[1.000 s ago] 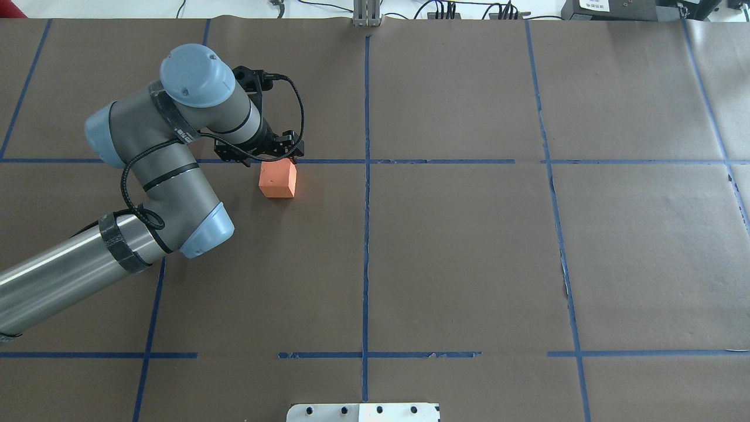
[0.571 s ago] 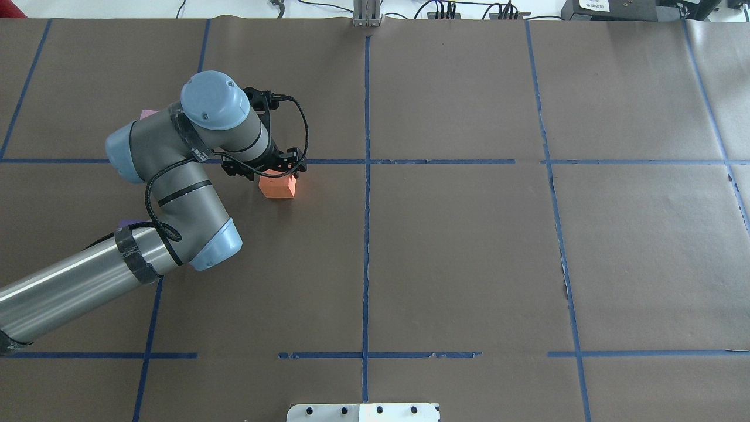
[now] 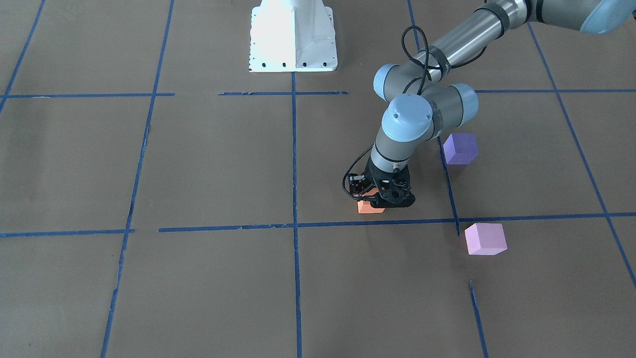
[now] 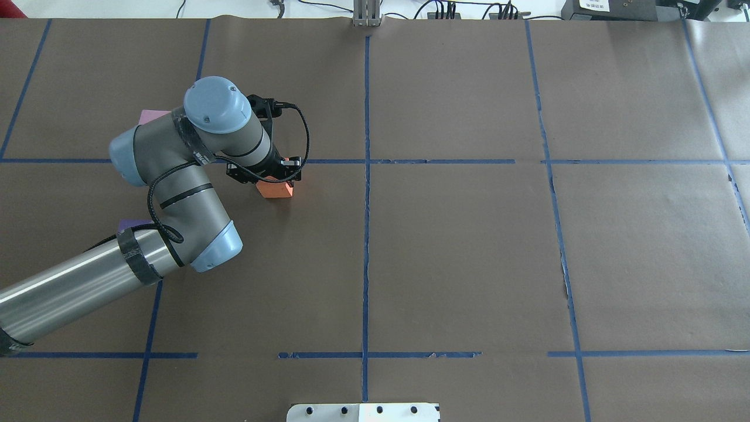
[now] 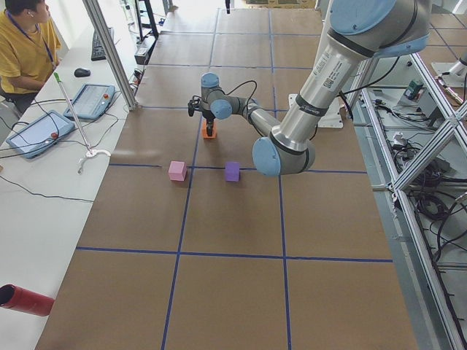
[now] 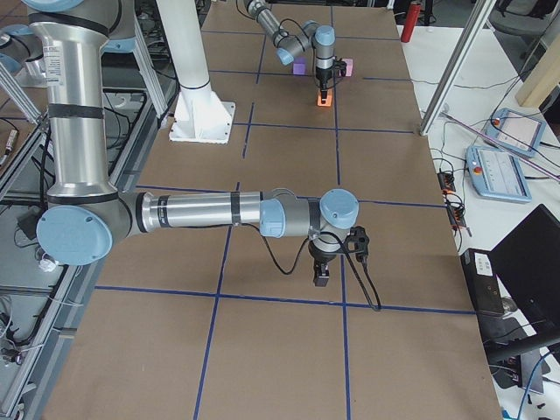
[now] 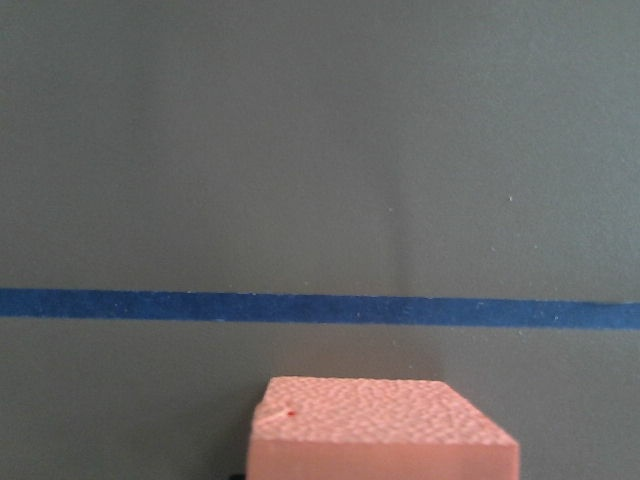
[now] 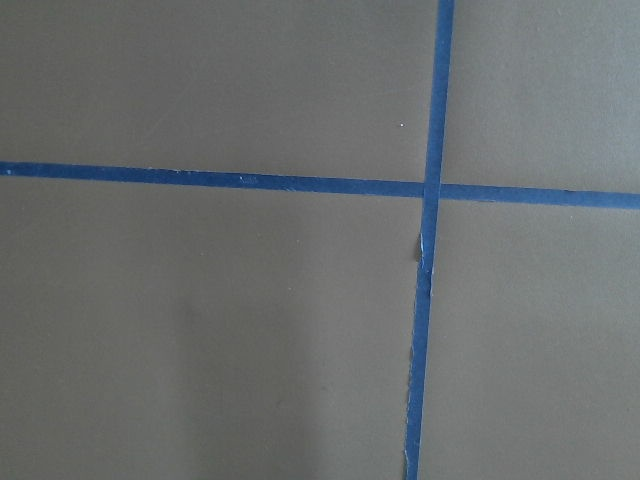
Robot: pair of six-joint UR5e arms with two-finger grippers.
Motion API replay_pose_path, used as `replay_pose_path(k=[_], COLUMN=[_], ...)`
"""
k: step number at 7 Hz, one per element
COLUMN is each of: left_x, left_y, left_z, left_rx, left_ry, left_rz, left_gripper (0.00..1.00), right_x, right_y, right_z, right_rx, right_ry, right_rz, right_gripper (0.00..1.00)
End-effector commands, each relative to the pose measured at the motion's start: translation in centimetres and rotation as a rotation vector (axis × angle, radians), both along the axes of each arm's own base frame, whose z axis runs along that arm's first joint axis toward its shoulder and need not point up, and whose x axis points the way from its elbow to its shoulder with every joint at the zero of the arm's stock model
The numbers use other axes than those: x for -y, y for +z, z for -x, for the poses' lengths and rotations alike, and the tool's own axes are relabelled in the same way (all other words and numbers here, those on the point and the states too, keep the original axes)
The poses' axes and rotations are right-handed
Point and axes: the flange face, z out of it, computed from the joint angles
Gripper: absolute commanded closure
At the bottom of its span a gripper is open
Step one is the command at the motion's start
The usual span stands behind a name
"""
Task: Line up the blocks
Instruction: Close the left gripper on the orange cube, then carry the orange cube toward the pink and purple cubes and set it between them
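The orange block (image 4: pixel 275 190) sits just on the near side of a blue tape line, left of the table's middle; it also shows in the front view (image 3: pixel 370 208) and fills the bottom of the left wrist view (image 7: pixel 385 432). My left gripper (image 4: pixel 268 176) is low over it, jaws straddling its top and apparently open. The dark purple block (image 3: pixel 460 148) and the pale pink block (image 3: pixel 485 239) lie apart on the table's left part, mostly hidden under my arm in the overhead view. My right gripper (image 6: pixel 321 278) hangs above the table far off; I cannot tell its state.
The white robot base (image 3: pixel 292 35) stands at the near table edge. Blue tape lines (image 4: pixel 366 176) grid the brown paper. An operator (image 5: pixel 25 44) sits beyond the far edge with tablets (image 5: pixel 91 100) and a red cylinder (image 5: pixel 25 300) on a side table.
My left arm has moved toward the robot and lowered, so the gripper now covers most of the orange block's top. The block has not moved.
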Motion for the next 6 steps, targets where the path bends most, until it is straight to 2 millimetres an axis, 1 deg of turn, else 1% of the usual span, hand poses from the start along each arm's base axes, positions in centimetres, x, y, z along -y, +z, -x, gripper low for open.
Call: replay_pose_path(k=[1, 2, 3, 4, 5, 6], left_x=[-0.1, 1.3, 1.5, 1.3, 0.8, 0.1], left_y=[3.6, 6.1, 9.3, 12.0, 13.9, 15.5], left_z=[7.4, 11.6, 14.0, 15.5, 17.0, 17.7], left_rx=[-0.008, 0.038, 0.068, 0.084, 0.076, 0.064], left_ry=[0.057, 0.053, 0.057, 0.054, 0.060, 0.058], left_rz=[-0.011, -0.016, -0.010, 0.012, 0.046, 0.030], left_gripper=[0.91, 0.92, 0.92, 0.91, 0.91, 0.92], right_x=[0.0, 0.0, 0.0, 0.0, 0.0, 0.0], right_y=[0.0, 0.1, 0.1, 0.1, 0.1, 0.1], right_z=[0.0, 0.0, 0.0, 0.0, 0.0, 0.0], right_rx=[0.000, 0.000, 0.000, 0.000, 0.000, 0.000], right_ry=[0.000, 0.000, 0.000, 0.000, 0.000, 0.000], right_rz=[0.000, 0.001, 0.001, 0.001, 0.001, 0.001], right_gripper=[0.00, 0.00, 0.00, 0.00, 0.00, 0.00])
